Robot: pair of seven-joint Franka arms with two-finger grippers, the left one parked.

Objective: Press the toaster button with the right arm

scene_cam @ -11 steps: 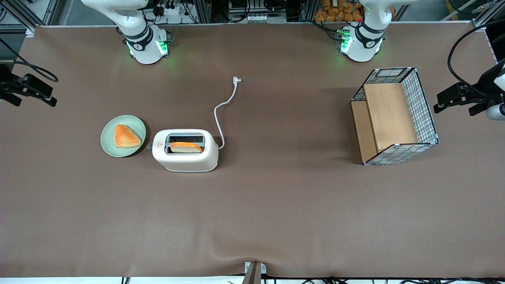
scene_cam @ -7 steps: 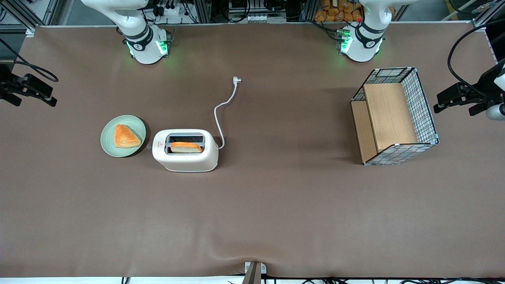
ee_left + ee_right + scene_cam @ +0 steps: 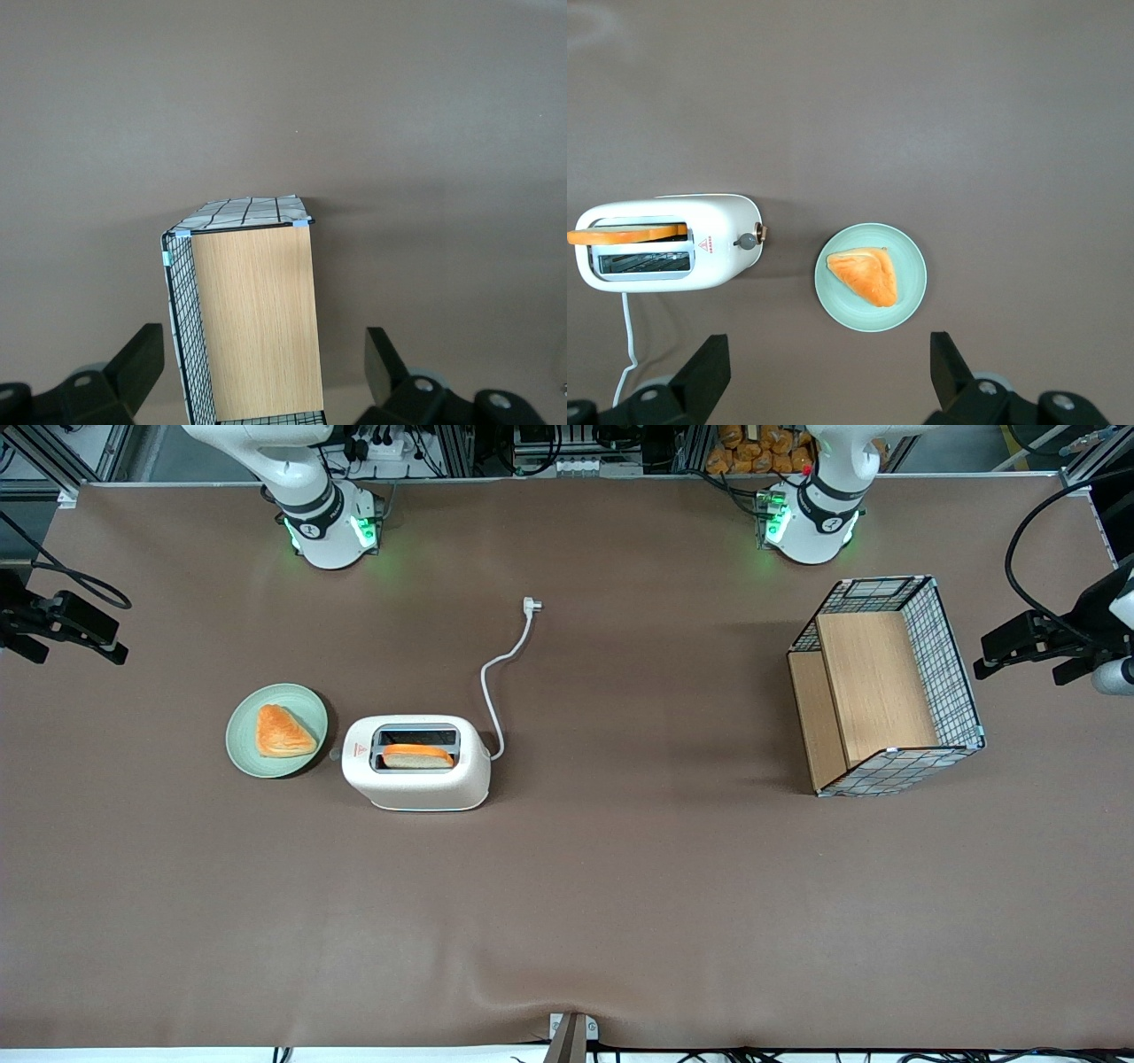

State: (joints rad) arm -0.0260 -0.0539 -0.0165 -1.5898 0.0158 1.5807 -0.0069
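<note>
While most of the right arm [image 3: 292, 478] is cut off overhead, its gripper [image 3: 828, 376] hangs high above the table with fingers spread wide, holding nothing. One wire basket [image 3: 886, 686] sits toward the parked arm's end. One toaster [image 3: 416, 763] holds one bread slice [image 3: 418, 756]. One plate [image 3: 276, 730] at its nine o'clock carries one pastry [image 3: 282, 732]; the toaster button [image 3: 747, 240] faces it.

The brown table [image 3: 620, 886] carries the toaster [image 3: 416, 775], its white cord [image 3: 496, 669], a green plate [image 3: 244, 748] just beside it, and a wire basket [image 3: 952, 664] toward the parked arm's end, while the gripper [image 3: 53, 633] hangs at the working arm's end.
</note>
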